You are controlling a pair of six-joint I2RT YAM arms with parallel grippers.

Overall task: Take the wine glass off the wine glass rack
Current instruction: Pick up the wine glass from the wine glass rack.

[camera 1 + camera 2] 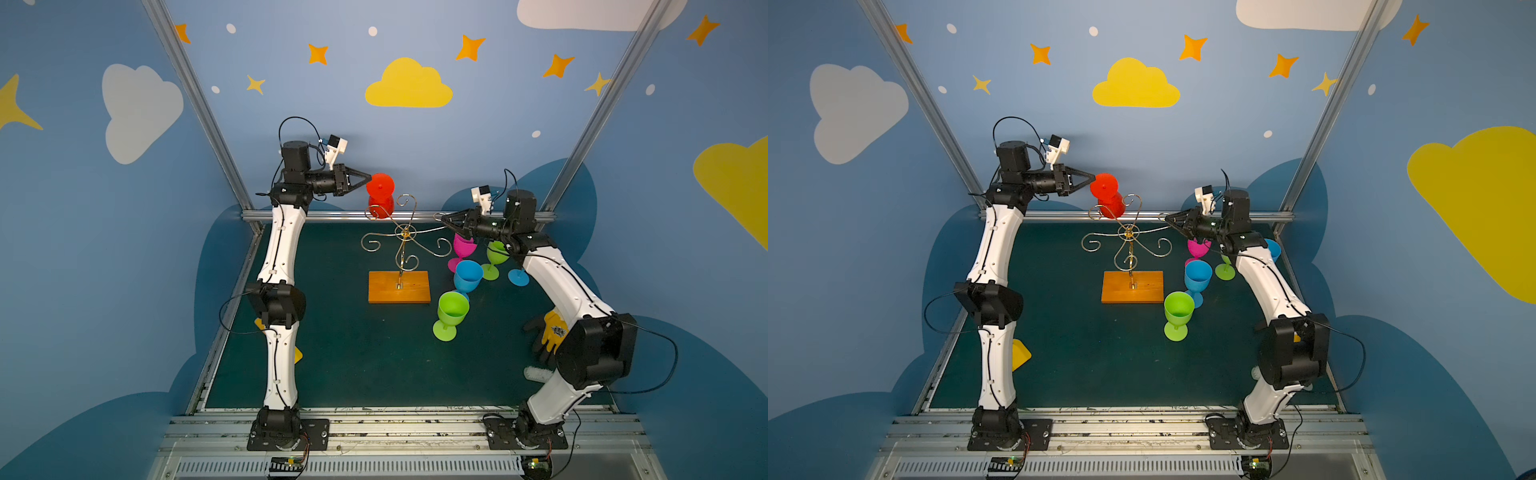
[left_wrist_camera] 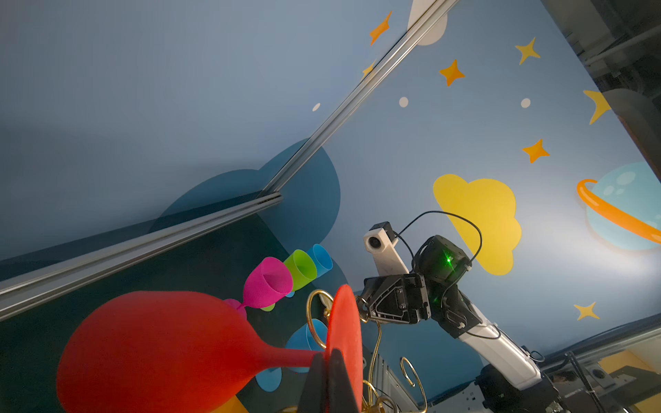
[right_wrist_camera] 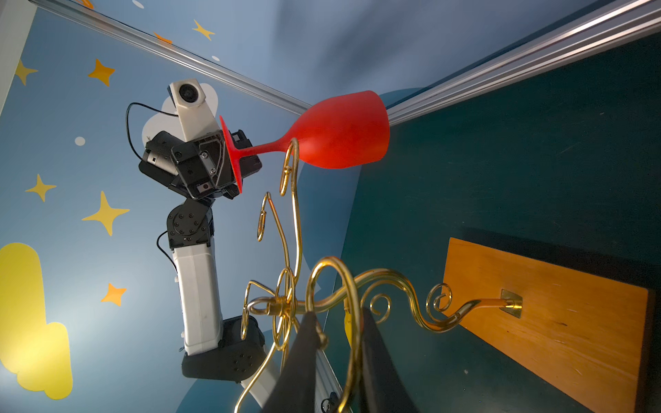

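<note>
The red wine glass (image 1: 380, 204) (image 1: 1111, 206) hangs tilted, bowl down, at the far scroll arm of the gold wine glass rack (image 1: 404, 235) (image 1: 1128, 233). The rack's wooden base (image 1: 399, 286) rests on the green mat. My left gripper (image 1: 369, 179) (image 2: 327, 353) is shut on the edge of the glass's round foot. In the right wrist view the glass's stem (image 3: 272, 146) crosses the curl of that arm. My right gripper (image 1: 443, 217) (image 3: 339, 314) sits at the rack's right scroll arm. Its jaws stand slightly apart, with the gold wire (image 3: 352, 321) between them against one finger.
Pink (image 1: 463, 245), blue (image 1: 468, 276) and green (image 1: 453, 307) glasses stand upright right of the rack, with another green one (image 1: 496, 251) behind them under the right arm. A yellow-black glove (image 1: 555, 330) and a white brush (image 1: 538, 374) lie by the right arm. The back rail (image 1: 332, 215) runs just behind the rack.
</note>
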